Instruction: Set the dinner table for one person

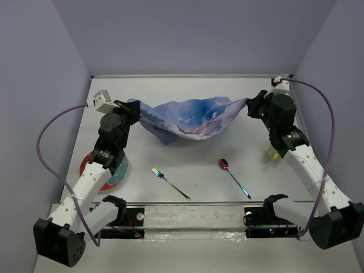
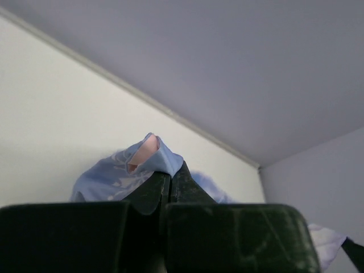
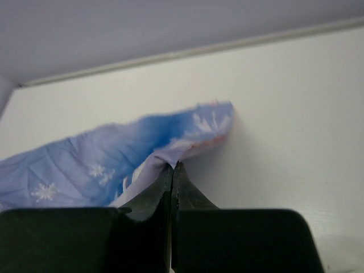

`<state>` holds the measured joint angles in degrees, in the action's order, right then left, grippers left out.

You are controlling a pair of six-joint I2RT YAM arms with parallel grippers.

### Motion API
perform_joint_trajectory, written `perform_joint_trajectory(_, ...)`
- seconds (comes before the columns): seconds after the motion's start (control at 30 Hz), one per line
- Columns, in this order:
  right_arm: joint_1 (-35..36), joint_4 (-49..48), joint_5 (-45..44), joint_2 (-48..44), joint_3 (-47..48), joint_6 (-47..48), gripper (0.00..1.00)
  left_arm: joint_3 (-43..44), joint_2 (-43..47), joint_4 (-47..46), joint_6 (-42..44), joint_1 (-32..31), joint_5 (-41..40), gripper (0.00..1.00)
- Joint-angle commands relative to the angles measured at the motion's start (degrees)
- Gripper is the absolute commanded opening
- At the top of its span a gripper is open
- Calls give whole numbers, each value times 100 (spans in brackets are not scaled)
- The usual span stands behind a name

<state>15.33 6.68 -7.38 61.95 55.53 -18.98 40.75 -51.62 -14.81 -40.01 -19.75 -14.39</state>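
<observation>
A blue snowflake-printed cloth placemat [image 1: 190,119] hangs stretched between my two grippers above the far half of the white dinner table [image 1: 193,165]. My left gripper [image 1: 135,108] is shut on its left corner [image 2: 149,154]. My right gripper [image 1: 250,105] is shut on its right corner [image 3: 170,156]. The cloth sags in the middle. An iridescent fork [image 1: 169,183] and an iridescent spoon [image 1: 234,177] lie on the table nearer the front. A red and teal plate [image 1: 114,173] lies at the left, partly under my left arm.
A pale yellow-green cup [image 1: 273,153] stands at the right, mostly hidden behind my right arm. Lavender walls close the table at the back and both sides. A clear strip runs along the front edge between the arm bases.
</observation>
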Motion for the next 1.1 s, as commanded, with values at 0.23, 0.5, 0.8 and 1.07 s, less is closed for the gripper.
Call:
perform_joint_trajectory(0.23, -39, 580, -571, -510, 1654, 597, 0, 2059, -428, -250, 397, 68, -20, 0)
perform_joint_trajectory(0.5, -416, 290, -327, 843, 2216, 650, 0, 2577, -1570, -304, 310, 427, 279, 0)
perform_joint_trajectory(0.8, -918, 782, 351, 2549, 4825, 720, 0, 4168, -2678, 48, 117, 1280, 1166, 0)
perform_joint_trajectory(1.07, -918, 293, 535, 1673, 3293, 519, 0, 2510, -1959, -741, -340, 1386, 1299, 0)
